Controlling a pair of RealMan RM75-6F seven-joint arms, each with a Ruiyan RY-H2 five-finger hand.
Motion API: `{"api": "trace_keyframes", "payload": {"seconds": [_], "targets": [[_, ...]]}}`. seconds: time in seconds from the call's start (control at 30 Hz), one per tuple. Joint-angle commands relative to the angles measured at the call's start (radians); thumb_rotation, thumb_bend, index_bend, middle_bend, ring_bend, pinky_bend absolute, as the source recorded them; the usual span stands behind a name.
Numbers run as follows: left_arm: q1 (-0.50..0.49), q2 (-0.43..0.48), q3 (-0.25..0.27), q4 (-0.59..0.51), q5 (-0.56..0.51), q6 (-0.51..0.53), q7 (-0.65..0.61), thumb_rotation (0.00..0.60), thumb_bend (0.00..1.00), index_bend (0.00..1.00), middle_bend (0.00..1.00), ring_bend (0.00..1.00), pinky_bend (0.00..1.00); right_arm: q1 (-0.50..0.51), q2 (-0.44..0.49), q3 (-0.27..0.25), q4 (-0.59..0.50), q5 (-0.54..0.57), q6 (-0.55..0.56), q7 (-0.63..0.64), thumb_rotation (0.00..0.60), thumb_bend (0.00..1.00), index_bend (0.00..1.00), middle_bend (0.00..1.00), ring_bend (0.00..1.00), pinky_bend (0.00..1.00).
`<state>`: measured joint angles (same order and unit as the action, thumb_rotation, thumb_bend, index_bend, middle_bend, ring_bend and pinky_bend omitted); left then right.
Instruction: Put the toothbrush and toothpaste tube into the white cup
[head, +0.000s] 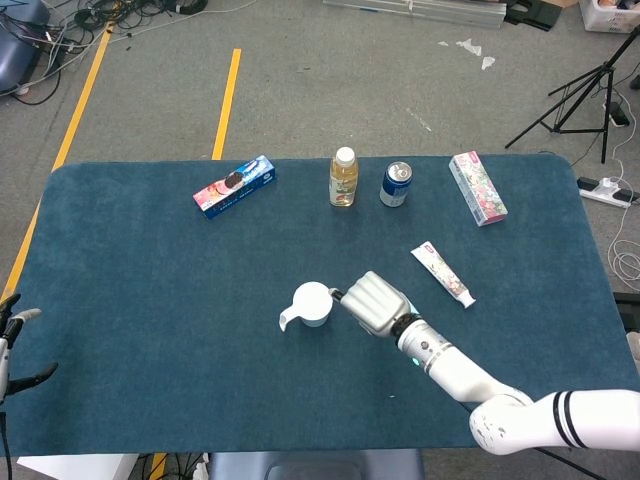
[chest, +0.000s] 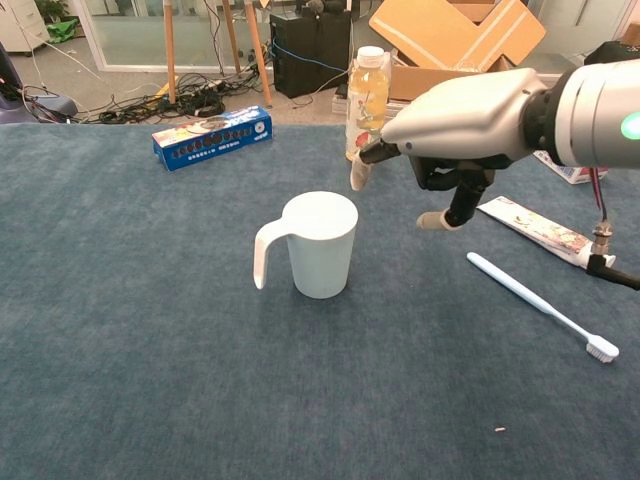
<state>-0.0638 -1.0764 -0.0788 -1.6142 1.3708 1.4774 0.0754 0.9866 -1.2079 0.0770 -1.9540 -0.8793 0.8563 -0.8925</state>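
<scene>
Item 1: your right hand (chest: 455, 125), fingers spread and empty, is hovering beside the cup (chest: 320, 243), leaving the toothbrush (chest: 540, 303) lying diagonally behind, to its right.

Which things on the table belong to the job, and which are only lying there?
Job: white plastic cup, light-blue toothbrush, white toothpaste tube.
Lying about: blue biscuit box, yellow drink bottle, blue can, long white carton.

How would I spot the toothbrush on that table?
Start at the white cup mid-table, then look toward the robot's right. Nearer than the toothpaste tube lies the toothbrush, flat on the blue cloth: thin, pale blue, white bristles at one end.
</scene>
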Motion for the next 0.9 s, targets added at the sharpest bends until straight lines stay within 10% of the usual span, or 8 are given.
{"api": "trace_keyframes", "payload": {"seconds": [0.03,0.9], "targets": [[0.001,0.003,0.000,-0.002,-0.004,-0.002,0.002,0.600,0.00,0.27,0.11,0.20,0.31,0.010,-0.012,-0.008,0.010,-0.003,-0.003,0.011,0.600,0.27,0.25,1.00,1.00,1.00],[0.009,0.031,-0.013,-0.011,-0.042,-0.013,-0.013,0.600,0.00,0.41,0.19,0.23,0.31,0.099,-0.158,-0.011,0.200,-0.005,-0.062,0.161,0.600,0.27,0.30,0.99,1.00,1.00]]}}
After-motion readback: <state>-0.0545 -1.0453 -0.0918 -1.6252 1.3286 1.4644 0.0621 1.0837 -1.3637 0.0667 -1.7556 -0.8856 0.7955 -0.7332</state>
